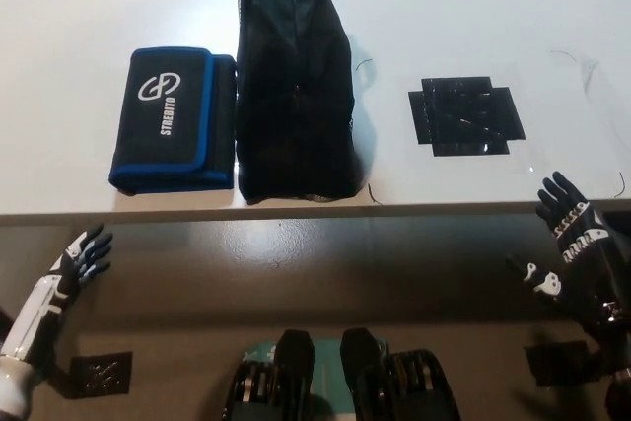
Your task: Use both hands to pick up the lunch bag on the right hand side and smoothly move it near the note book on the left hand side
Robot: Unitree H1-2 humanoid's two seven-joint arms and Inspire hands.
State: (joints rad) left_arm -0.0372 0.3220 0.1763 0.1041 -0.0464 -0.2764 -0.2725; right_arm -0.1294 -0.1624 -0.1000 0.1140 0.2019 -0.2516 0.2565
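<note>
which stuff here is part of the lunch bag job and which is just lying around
Part of the job:
- black lunch bag, on the table
- blue-edged black case, touching the bag's left side
- left hand, open, below the table edge
- right hand, open, below the table edge

Just lying about:
- black tape patch on the white table

Things on the white table, counted

There is one table (79,7). On it lies one tall black bag (294,76). There is one black and blue case (173,118) with white letters, right beside the bag. There is one patch of black tape (465,113) on the table top. Two robot hands show below the table edge: one left hand (74,261) and one right hand (574,253).
</note>
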